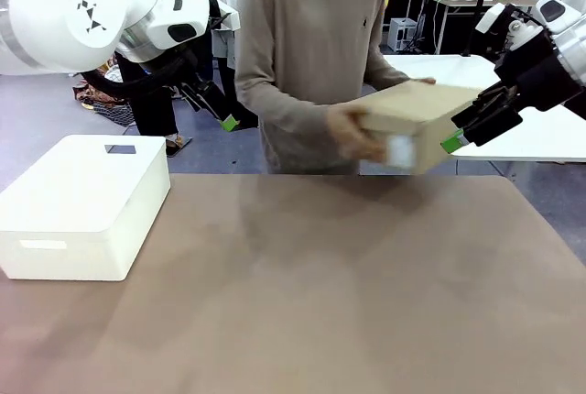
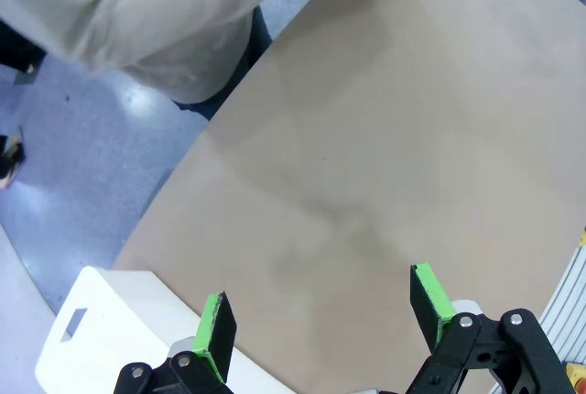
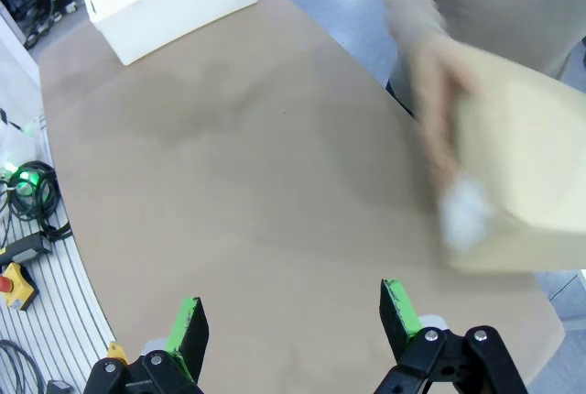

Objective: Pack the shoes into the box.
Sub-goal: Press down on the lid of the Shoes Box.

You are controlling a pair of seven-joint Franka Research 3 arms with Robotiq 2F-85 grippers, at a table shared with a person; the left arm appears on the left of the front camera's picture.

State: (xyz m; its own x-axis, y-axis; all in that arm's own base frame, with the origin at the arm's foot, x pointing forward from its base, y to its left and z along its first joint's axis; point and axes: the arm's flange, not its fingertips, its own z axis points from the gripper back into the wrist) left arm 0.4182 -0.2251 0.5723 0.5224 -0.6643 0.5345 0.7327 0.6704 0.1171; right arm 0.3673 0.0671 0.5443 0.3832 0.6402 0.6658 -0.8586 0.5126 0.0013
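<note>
A bare brown table (image 1: pixel 302 293) spans the near scene, with 1 white plastic box (image 1: pixel 82 206) at its left edge. Both arms hang raised above it: the left gripper (image 2: pixel 320 316) and the right gripper (image 3: pixel 293 321) each spread wide, holding nothing. At the far edge, a person's hand (image 1: pixel 352 135) carries 1 tan box (image 1: pixel 417 124), blurred, above the table's far right.

The box (image 1: pixel 417 124) is tan with a white patch at one end. The surface (image 1: pixel 320 302) is plain brown. The plastic bin (image 1: pixel 82 206) is white. Both claws have green pads (image 2: pixel 426 289) on black.
</note>
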